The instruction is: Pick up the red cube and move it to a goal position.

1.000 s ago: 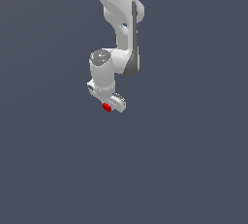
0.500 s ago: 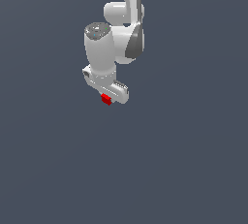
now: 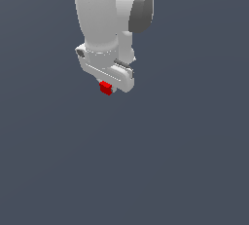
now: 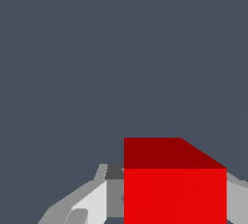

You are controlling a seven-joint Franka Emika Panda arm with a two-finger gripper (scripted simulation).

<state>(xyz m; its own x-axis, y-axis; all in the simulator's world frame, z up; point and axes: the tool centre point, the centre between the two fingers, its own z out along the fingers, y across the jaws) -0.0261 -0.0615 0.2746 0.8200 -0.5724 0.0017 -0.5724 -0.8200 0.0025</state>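
The red cube (image 3: 105,88) is small and bright red. It sits under the white hand of my gripper (image 3: 106,90), held between the fingers and raised well off the dark grey floor. In the wrist view the red cube (image 4: 174,184) fills the space between the grey fingers (image 4: 92,201), one on each side of it. The gripper is shut on the cube. The white arm (image 3: 109,14) rises above it in the exterior view.
A plain dark grey floor (image 3: 146,170) fills both views. No other objects show.
The arm has risen with the cube in its grip and looms larger in the exterior view. The cube stays between the fingers.
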